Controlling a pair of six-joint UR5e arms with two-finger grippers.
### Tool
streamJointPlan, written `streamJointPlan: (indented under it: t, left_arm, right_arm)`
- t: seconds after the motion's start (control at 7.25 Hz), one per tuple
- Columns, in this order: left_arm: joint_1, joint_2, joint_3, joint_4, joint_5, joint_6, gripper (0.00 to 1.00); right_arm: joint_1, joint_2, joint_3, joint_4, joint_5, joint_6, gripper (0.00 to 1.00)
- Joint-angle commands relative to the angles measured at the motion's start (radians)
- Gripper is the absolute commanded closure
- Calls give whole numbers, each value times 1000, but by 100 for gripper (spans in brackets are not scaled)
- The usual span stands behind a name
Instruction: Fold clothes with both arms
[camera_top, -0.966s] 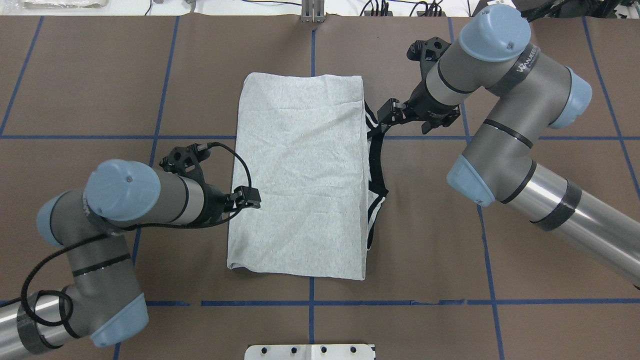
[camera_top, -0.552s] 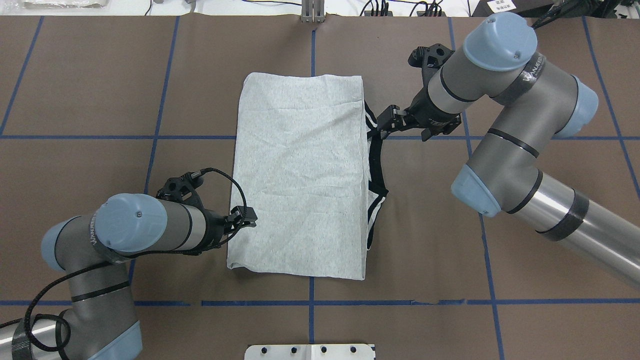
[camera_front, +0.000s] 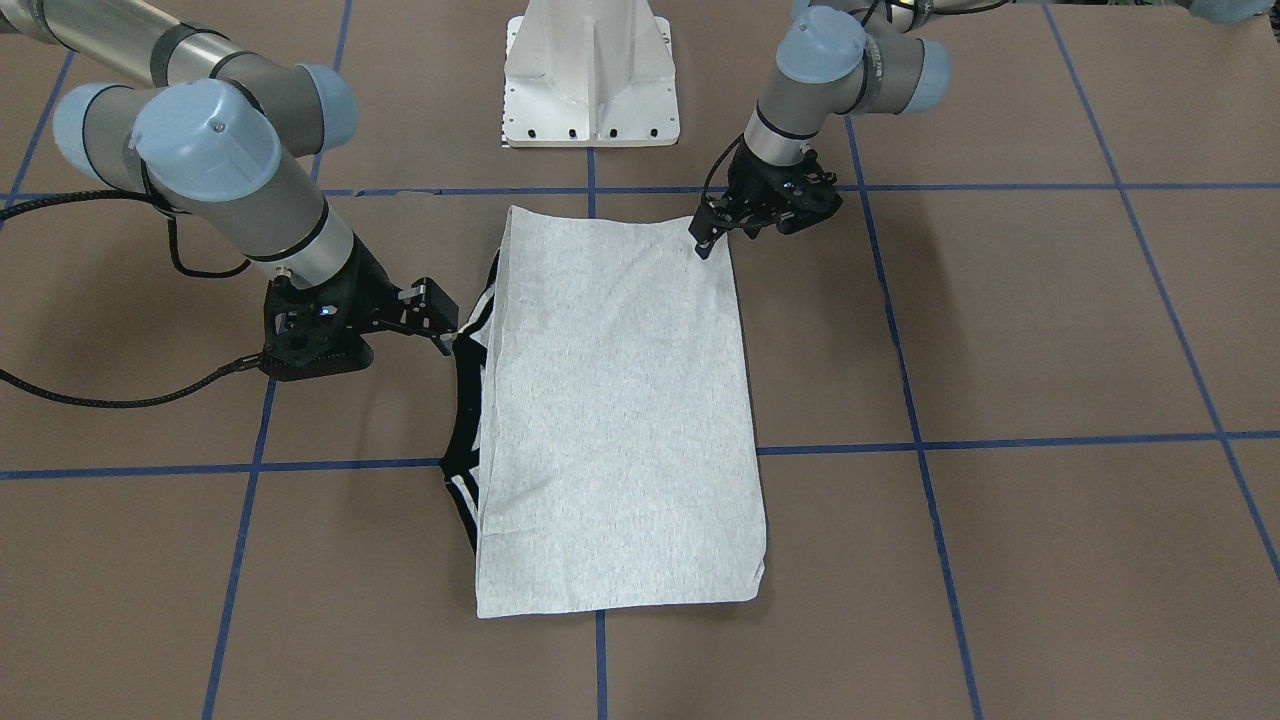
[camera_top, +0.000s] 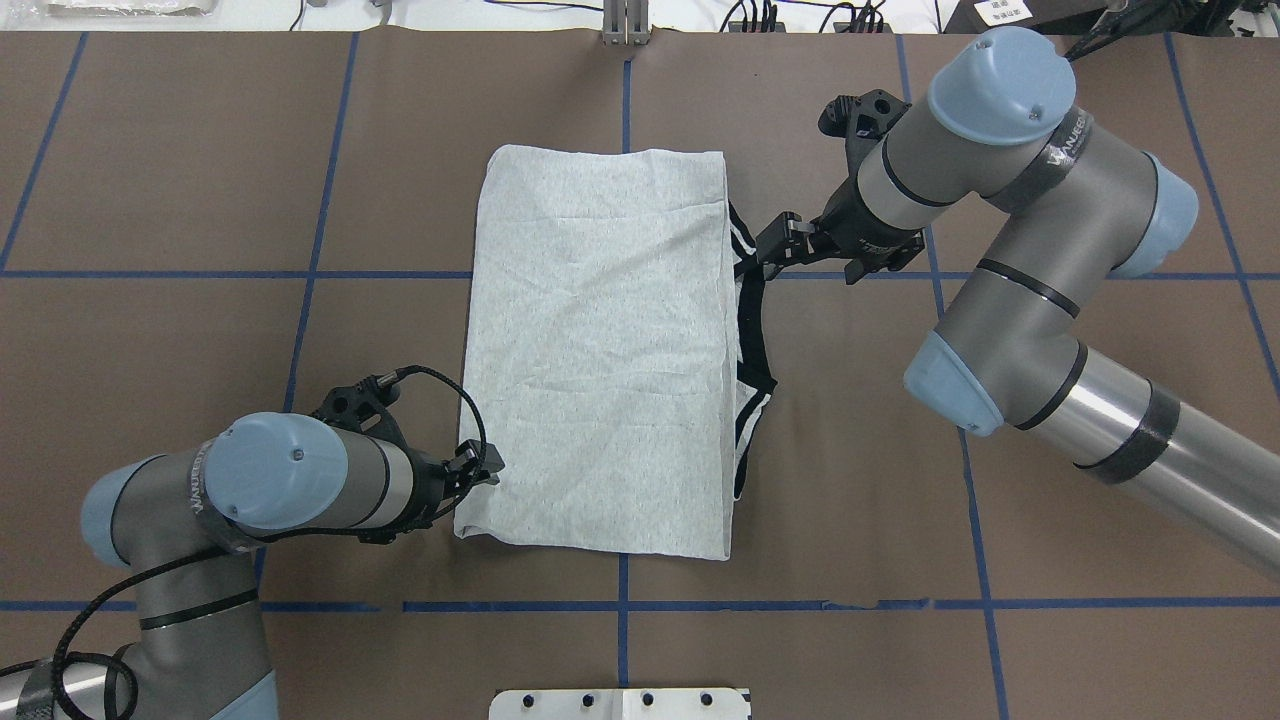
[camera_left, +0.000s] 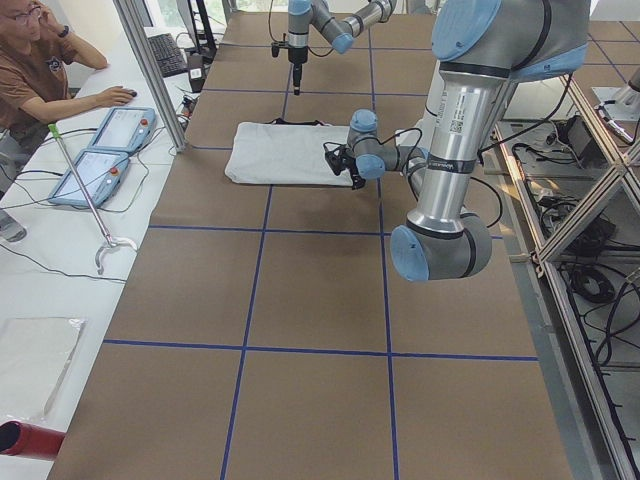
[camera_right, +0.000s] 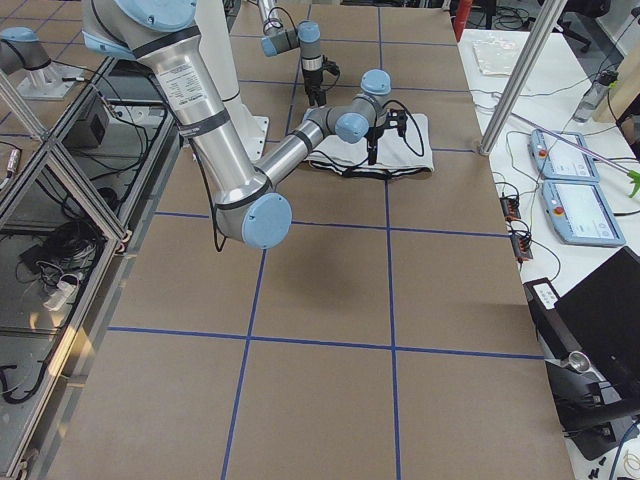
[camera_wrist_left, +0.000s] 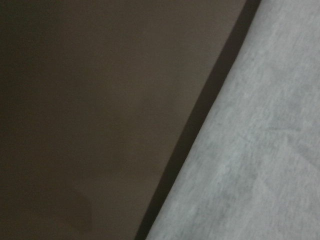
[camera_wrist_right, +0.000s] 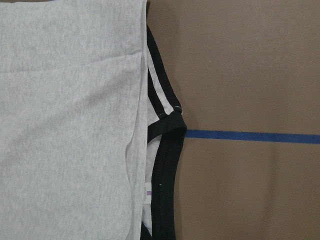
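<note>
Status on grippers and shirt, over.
Left gripper at T-shirt's near-left corner, right gripper by black collar. Jaws: cannot tell. T-shirt folded, lying flat.

L arm (camera_top: 300, 485): elbow folded, wrist low, L gripper (camera_top: 488, 468) aimed inward. R arm (camera_top: 1000, 290): extended, R gripper (camera_top: 762, 255) tilted down. Jaw gaps unclear, both.

Brown table (camera_top: 150, 150) gridded with blue tape (camera_top: 150, 273). White pedestal base (camera_front: 592, 70) top centre, front-facing view. Operator (camera_left: 30, 70), two tablets (camera_left: 122, 128) upper left, left view.

T-shirt (camera_top: 600, 350) folded flat between left arm (camera_top: 300, 485), right arm (camera_top: 1000, 170).
</note>
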Motion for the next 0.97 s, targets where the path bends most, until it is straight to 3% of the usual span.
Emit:
streamJointPlan:
  t: [0.0, 0.41, 0.83]
  left_arm:
    - [15, -13, -1, 20, -1, -11, 15]
    - [23, -35, -8, 41, -25, -37, 25]
    - [44, -35, 2, 41, -25, -37, 25]
  right_arm:
    - [0, -3, 1, 0, -2, 0, 0]
    - [0, -7, 2, -1, -2, 0, 0]
    - [0, -7, 2, -1, -2, 0, 0]
